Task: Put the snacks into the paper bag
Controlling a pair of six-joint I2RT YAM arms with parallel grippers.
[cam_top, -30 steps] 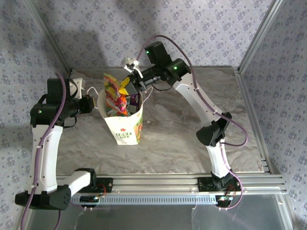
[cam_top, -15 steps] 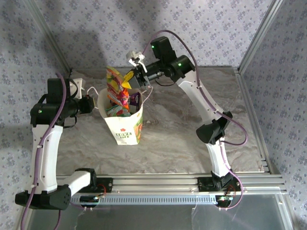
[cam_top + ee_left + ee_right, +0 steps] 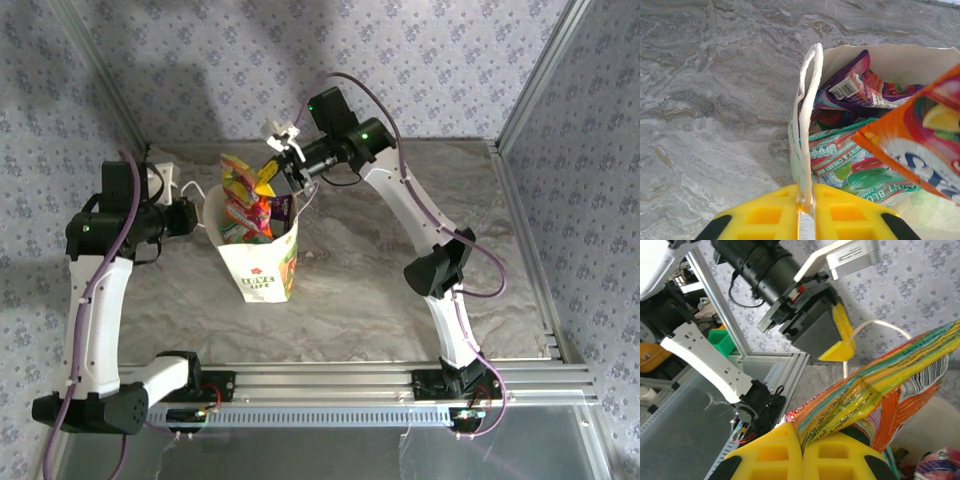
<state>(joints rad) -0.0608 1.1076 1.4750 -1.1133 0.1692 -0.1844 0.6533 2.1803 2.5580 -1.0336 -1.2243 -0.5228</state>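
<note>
One paper bag [image 3: 268,272], upright on the bench [image 3: 380,290], has its rim between the jaws of the left gripper [image 3: 806,212], jaws part open. One orange-yellow packet [image 3: 890,380] is being held at the bag's mouth by the right gripper [image 3: 801,452], jaws clamped on it. A purple packet [image 3: 855,85] and a green packet [image 3: 860,175] are being contained inside.

snacks [image 3: 850,165] in paper bag [image 3: 265,272], table [image 3: 390,290] beneath

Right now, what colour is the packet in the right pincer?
The packet is orange with a rainbow-striped edge; right wrist view shows it best.
</note>
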